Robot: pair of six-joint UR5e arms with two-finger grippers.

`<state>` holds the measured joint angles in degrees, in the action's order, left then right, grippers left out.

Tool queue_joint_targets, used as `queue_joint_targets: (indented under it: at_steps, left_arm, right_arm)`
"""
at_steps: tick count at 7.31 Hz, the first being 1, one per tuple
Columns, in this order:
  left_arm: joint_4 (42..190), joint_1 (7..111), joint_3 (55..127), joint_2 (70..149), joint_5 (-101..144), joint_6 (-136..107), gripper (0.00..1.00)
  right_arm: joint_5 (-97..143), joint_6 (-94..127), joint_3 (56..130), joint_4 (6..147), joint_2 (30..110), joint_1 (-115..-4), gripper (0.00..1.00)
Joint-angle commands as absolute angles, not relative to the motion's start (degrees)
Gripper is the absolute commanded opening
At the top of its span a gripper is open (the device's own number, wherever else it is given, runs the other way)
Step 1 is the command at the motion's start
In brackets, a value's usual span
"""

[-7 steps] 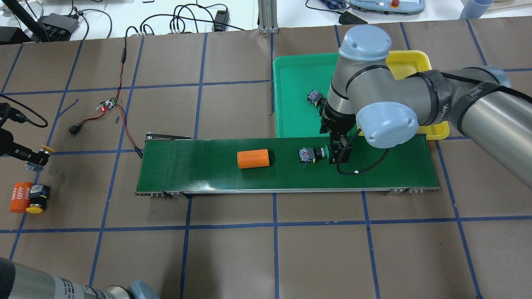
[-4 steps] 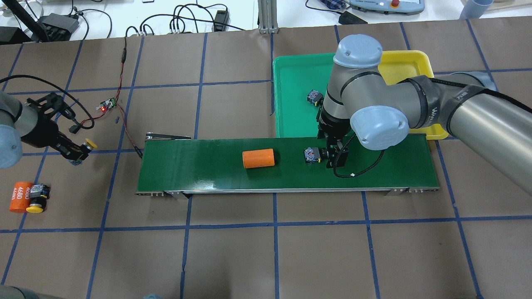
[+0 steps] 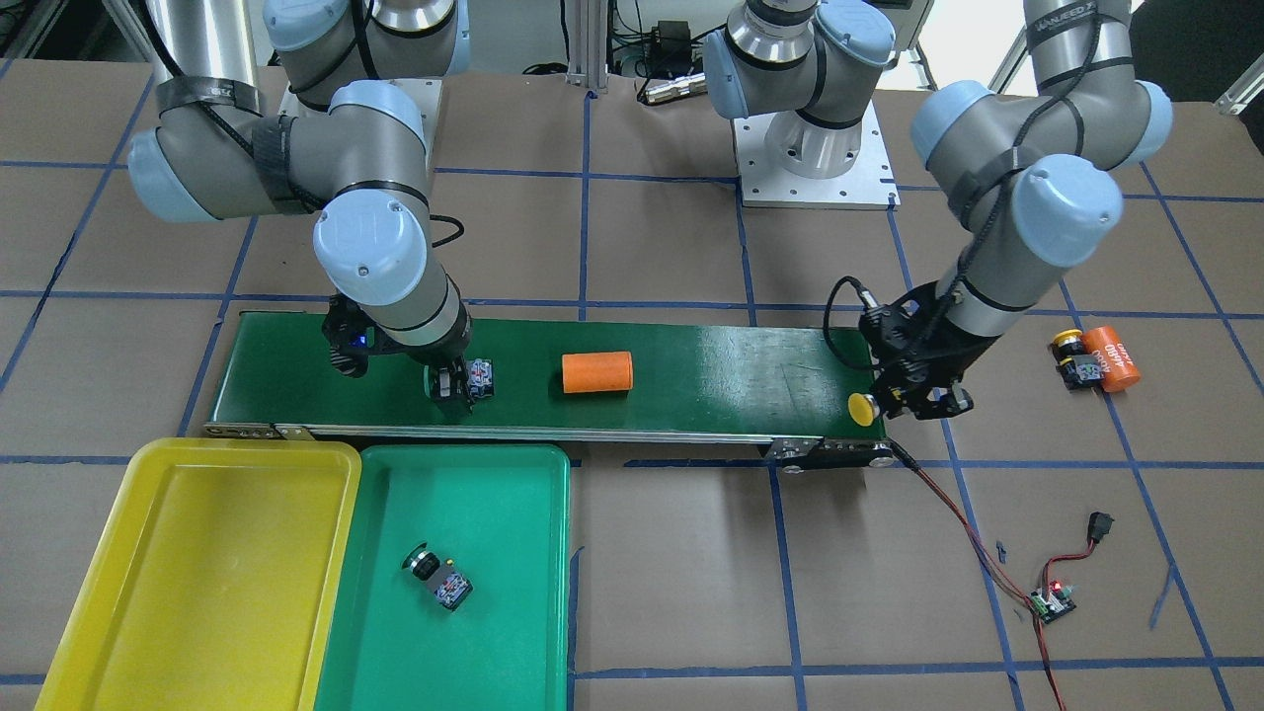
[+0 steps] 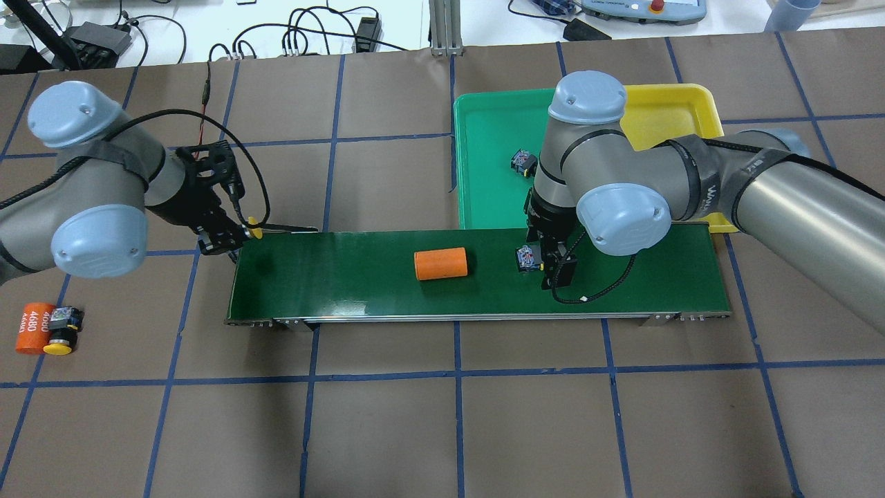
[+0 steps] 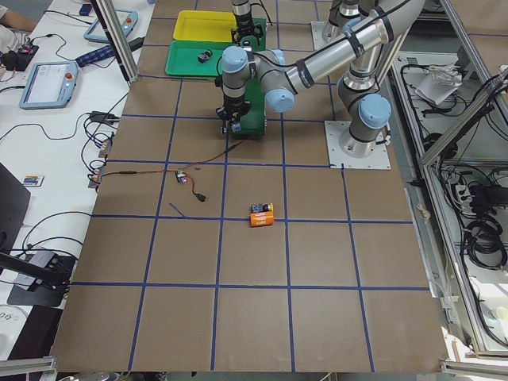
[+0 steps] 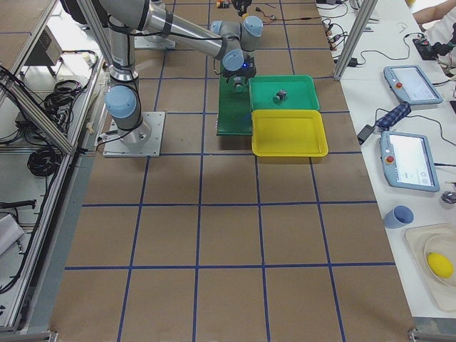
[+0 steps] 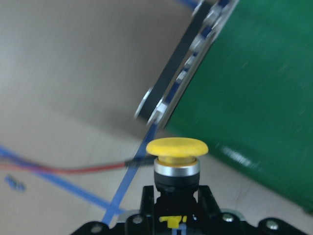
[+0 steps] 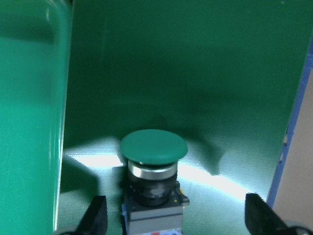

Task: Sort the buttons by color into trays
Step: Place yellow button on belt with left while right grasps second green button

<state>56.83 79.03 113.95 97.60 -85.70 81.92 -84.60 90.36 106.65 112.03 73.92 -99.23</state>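
My left gripper (image 4: 235, 237) is shut on a yellow button (image 7: 177, 147) and holds it just above the left end of the conveyor; its cap also shows in the front view (image 3: 862, 408). My right gripper (image 4: 547, 266) is open and low over the belt, its fingers (image 8: 95, 218) on either side of a green button (image 8: 153, 147) that lies on the belt (image 4: 527, 257). A second green button (image 4: 523, 161) lies in the green tray (image 4: 484, 124). A second yellow button (image 4: 59, 333) lies on the table at the far left. The yellow tray (image 3: 197, 573) holds nothing.
An orange cylinder (image 4: 440, 263) lies mid-belt on the dark-green conveyor (image 4: 332, 283). Another orange cylinder printed "4680" (image 4: 31, 327) touches the loose yellow button. A small circuit board (image 3: 1052, 600) with red and black wires lies beyond the conveyor's left end.
My left arm has swung right with the yellow button, from the table's left edge to the conveyor's left end. The orange cylinder and green button have moved right on the belt. My right gripper now straddles the green button.
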Motion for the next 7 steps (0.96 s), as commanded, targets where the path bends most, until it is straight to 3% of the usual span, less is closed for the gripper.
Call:
queue_joint_targets:
  at_steps: [1, 2, 3, 4, 7]
  left_arm:
    - [56.4, 90.6, 114.0, 98.0, -85.2, 82.3, 0.12]
    - [56.0, 94.4, 114.3, 98.3, -85.0, 82.2, 0.16]
    - [55.9, 96.3, 114.4, 99.1, -84.8, 81.5, 0.72]
    - [56.2, 97.0, 115.0, 99.1, -84.0, 81.0, 1.0]
    - [55.7, 93.1, 114.9, 95.4, -85.6, 79.4, 1.0]
  right_arm:
    - [-84.6, 90.3, 108.2, 112.1, 73.9, -99.2, 1.0]
    - [-84.7, 90.1, 108.8, 112.1, 74.4, -99.2, 0.89]
    - [-84.8, 89.3, 108.8, 112.1, 74.0, -99.2, 0.38]
    - [-84.8, 87.8, 108.7, 112.1, 74.1, -99.2, 0.0]
    - [-85.4, 84.7, 107.0, 112.5, 74.7, -99.1, 0.0]
